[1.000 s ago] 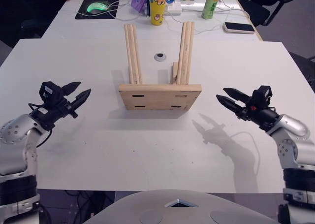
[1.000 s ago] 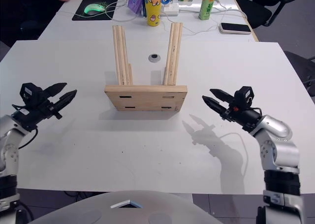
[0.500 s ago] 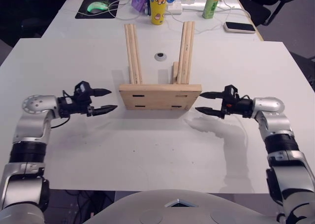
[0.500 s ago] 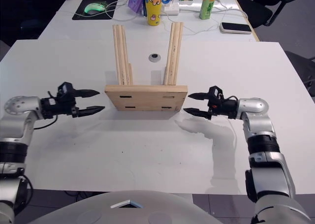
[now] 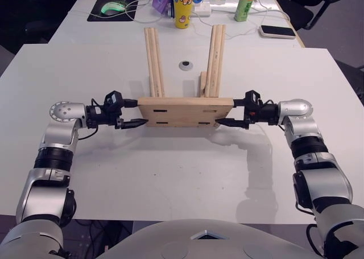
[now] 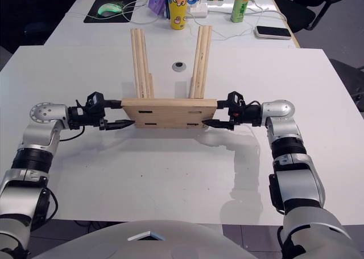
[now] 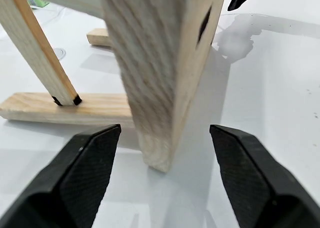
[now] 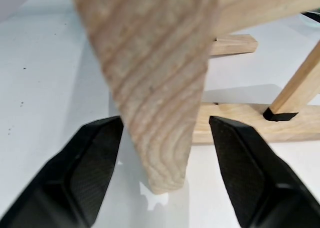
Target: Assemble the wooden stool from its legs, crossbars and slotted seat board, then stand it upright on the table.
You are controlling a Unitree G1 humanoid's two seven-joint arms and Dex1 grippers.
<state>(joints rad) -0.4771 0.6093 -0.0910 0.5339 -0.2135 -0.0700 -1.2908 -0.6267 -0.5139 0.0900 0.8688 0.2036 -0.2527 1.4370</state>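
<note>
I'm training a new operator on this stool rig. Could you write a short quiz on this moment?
1. Fill in: the left gripper and right gripper each straddle an end of the ____.
2. True or false: the right gripper is shut on the wood.
3. The stool's legs point: A up; B towards the robot; C away from the robot.
Key: 1 seat board; 2 false; 3 C.

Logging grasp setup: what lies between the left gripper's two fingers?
The left gripper straddles the end of the seat board, open fingers not touching it, per the left wrist view.
</note>
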